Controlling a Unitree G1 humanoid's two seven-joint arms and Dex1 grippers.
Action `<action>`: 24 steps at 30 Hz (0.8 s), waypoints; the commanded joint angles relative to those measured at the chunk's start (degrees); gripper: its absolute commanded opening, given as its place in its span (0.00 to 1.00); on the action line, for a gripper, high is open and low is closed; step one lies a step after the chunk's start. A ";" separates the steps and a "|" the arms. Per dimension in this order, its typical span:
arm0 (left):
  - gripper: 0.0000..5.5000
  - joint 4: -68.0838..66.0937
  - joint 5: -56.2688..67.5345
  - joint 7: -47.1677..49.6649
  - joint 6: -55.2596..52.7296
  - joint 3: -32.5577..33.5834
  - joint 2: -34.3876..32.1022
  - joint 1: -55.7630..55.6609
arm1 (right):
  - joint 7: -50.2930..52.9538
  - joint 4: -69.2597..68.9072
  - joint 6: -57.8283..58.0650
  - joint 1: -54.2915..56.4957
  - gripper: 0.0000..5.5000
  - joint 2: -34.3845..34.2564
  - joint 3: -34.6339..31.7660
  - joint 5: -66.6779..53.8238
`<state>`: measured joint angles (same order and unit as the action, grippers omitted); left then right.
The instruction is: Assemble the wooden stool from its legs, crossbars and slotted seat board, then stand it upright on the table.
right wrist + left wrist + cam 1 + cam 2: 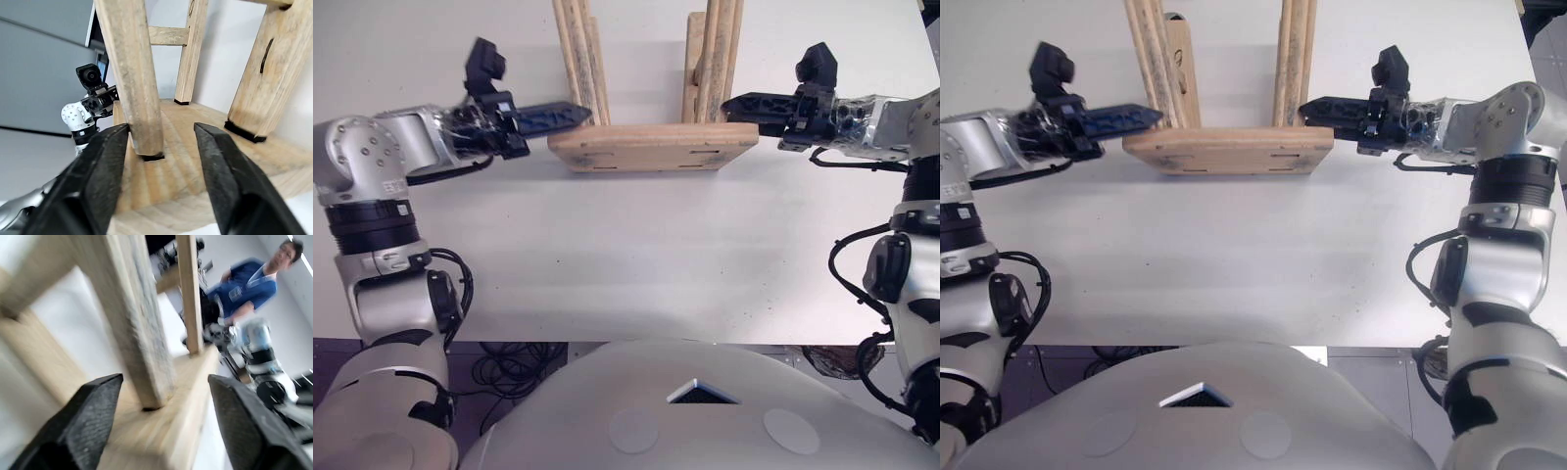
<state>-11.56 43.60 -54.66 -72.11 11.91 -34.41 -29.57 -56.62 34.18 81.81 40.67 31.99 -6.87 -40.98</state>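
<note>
Left arm (372, 157) and right arm (1503, 117): silver-grey rounded shells, black ribbed bands (367, 223) at joints. Ring of small screws (357, 147) on left cap. Black cables (465, 284) loop at 8 and 4 o'clock. Left gripper (576, 114), right gripper (732, 102): black, two tapered matte fingers (93, 181), boxy camera block (487, 64) behind each.

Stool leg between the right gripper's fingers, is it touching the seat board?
Touching. The right wrist view shows the leg plugged into a slot in the seat board.
</note>
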 commanded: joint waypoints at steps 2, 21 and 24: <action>0.61 -7.63 -4.44 -3.10 11.79 0.58 -3.75 -2.60 | 2.62 3.96 -4.90 0.56 0.58 1.19 -2.22 2.79; 0.77 -24.36 -26.65 -18.02 63.64 -13.27 2.64 -0.02 | -9.98 -18.84 -53.08 -27.21 0.83 5.17 4.14 17.06; 0.77 -27.85 -27.39 -19.07 64.34 -14.00 4.25 -2.71 | -9.11 -15.70 -55.49 -24.39 0.79 2.98 6.23 19.11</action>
<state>-37.49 17.31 -73.24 -8.45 -1.51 -30.71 -29.80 -66.26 16.91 27.83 13.98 36.14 -1.47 -23.36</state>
